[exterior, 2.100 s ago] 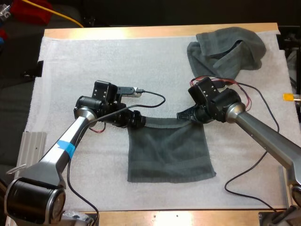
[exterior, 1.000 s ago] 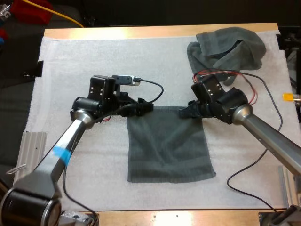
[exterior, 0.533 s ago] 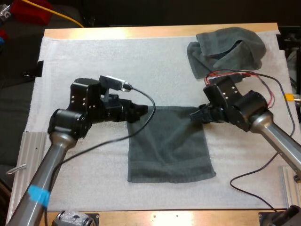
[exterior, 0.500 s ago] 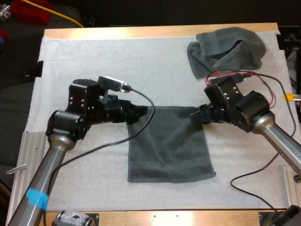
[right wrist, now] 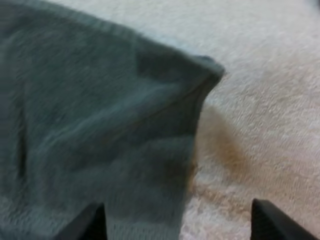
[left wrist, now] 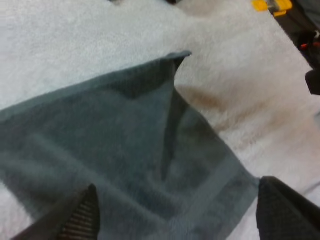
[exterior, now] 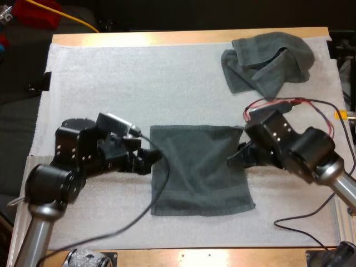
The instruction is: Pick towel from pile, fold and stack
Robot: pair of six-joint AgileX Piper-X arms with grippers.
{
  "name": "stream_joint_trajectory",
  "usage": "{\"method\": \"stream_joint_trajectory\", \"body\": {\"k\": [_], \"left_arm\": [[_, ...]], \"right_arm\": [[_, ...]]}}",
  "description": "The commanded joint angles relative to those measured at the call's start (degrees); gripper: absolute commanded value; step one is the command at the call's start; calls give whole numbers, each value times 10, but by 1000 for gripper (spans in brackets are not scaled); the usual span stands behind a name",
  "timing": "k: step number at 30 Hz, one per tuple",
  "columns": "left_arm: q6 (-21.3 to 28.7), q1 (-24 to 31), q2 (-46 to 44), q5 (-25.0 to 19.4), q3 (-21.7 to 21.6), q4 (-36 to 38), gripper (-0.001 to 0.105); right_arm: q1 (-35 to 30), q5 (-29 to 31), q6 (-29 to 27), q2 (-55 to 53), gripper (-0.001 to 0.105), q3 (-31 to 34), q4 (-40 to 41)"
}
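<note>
White mat (exterior: 111, 78), flat towel (exterior: 197, 167) mid-table, crumpled towel (exterior: 267, 64) well apart, far right

High cam: behind robot, looking forward and down, far enough back to take in whole table (exterior: 183, 38) and mat (exterior: 111, 72). Left wrist cam: on left arm (exterior: 50, 189), low and close, facing across flat towel (exterior: 197, 167) toward table's right side. Right wrist cam: on right arm (exterior: 311, 153), closer yet, over towel corner and bare mat. All three share: flat towel, mat.
</note>
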Motion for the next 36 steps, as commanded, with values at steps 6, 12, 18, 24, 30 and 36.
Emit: {"method": "stream_joint_trajectory", "body": {"k": [6, 12, 18, 24, 30, 36], "left_arm": [[5, 1, -56, -8, -3, 72, 64], [10, 1, -102, -37, -3, 128, 64], [18, 1, -140, -42, -3, 193, 64], [18, 1, -165, -53, -3, 238, 64], [28, 1, -170, -81, 2, 277, 64], [28, 1, -170, -81, 47, 288, 64]], "right_arm": [[41, 25, 32, -36, 58, -1, 43], [50, 30, 60, -68, 58, -1, 80], [50, 31, 86, -110, 58, -1, 116], [50, 31, 113, -150, 58, -1, 146], [50, 22, 133, -184, 58, 15, 162], [50, 7, 169, -232, 58, 100, 154]]}}
